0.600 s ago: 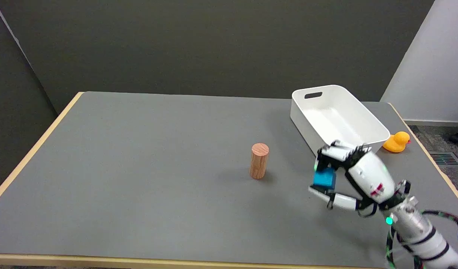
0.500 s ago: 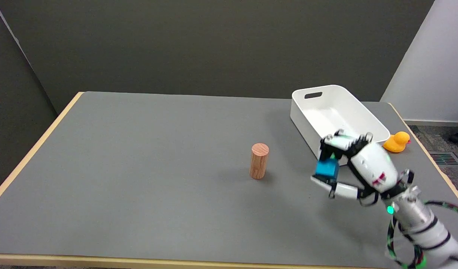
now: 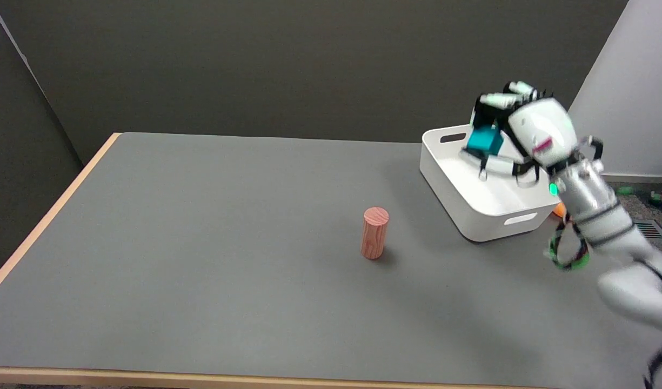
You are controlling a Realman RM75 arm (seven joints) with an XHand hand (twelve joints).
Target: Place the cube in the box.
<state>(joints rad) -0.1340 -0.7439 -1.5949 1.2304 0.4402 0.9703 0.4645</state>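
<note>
A blue cube (image 3: 485,140) hangs in the air over the white box (image 3: 471,210), held between the fingers and thumb of my right hand (image 3: 517,132). The hand is raised above the box's far half, its white back turned to the camera. The box stands at the table's back right, with a handle slot in its near wall and another in its far wall. My arm crosses the box's right side and hides part of its inside.
A wooden cylinder (image 3: 375,233) stands upright near the table's middle, left of the box. An orange toy duck (image 3: 559,209) shows only as a sliver behind my arm, right of the box. The table's right edge runs close by.
My right hand has risen and moved away from the near side of the box to above it, carrying the blue cube. The arm now covers most of the duck.
</note>
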